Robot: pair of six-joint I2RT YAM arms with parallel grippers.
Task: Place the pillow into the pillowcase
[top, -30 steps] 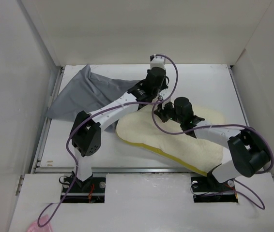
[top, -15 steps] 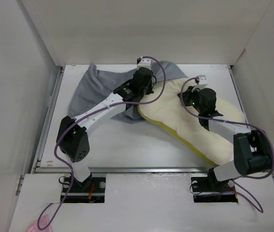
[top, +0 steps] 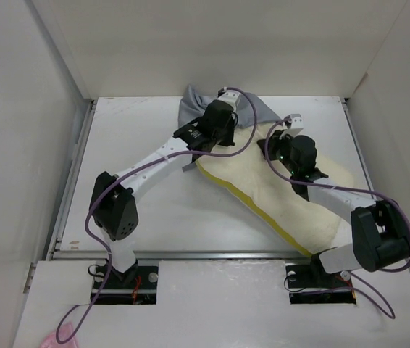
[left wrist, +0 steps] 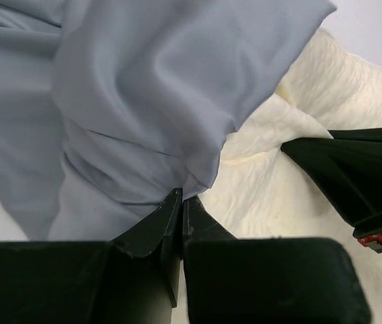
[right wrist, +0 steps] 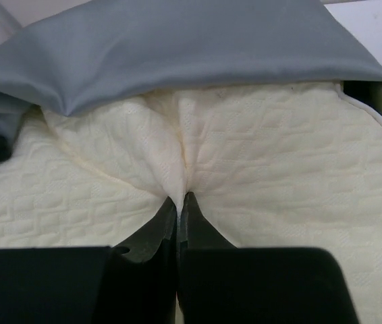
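The white tabletop (top: 154, 210) carries everything, with both arms reaching to its far end. The cream-yellow pillow (top: 256, 190) lies slanted across the tabletop under the right arm. Its brighter yellow edge band faces the arm bases, and its far end sits beneath and ahead of both tools. The grey pillowcase (top: 194, 105) is bunched at that far end, just beyond the left tool. Its hem is draped over the top of the pillow, so only that end is covered and most of the pillow lies bare.

The left tool (left wrist: 181, 196) has its fingers pressed together on a gathered fold of the pillowcase. The fabric fans out ahead of it and to its left, and the pillow shows to its right. The right tool (right wrist: 178, 199) sits close beside it, its fingers pinching a raised ridge of the pillow's quilted surface. The pillowcase edge stretches across just ahead of its fingertips, touching the pillow.
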